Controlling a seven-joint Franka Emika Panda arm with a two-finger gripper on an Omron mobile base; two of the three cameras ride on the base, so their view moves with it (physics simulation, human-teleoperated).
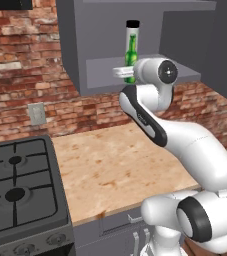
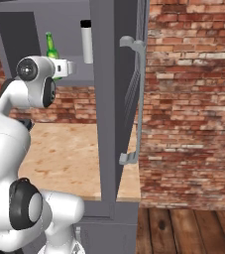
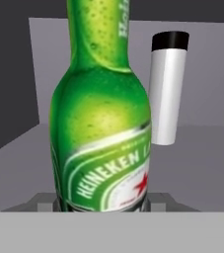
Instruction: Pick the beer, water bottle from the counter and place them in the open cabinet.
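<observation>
- My white arm reaches up from the tan counter (image 1: 115, 165) into the open cabinet (image 1: 72, 55), a grey wall box with its door swung open.
- The silver water bottle (image 3: 168, 89) stands upright on the shelf near the back wall, bare shelf around it.
- The green beer (image 3: 101, 128) stands upright just in front, apart from it.
- My gripper (image 1: 125, 73) is clamped narrow on the beer's lower body, near the shelf's front edge.

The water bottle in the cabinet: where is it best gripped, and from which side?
Probably on its plain body, below the black cap, coming level from the cabinet's open front: the water bottle stands upright at the back, and the beer in the gripper stands before it.
</observation>
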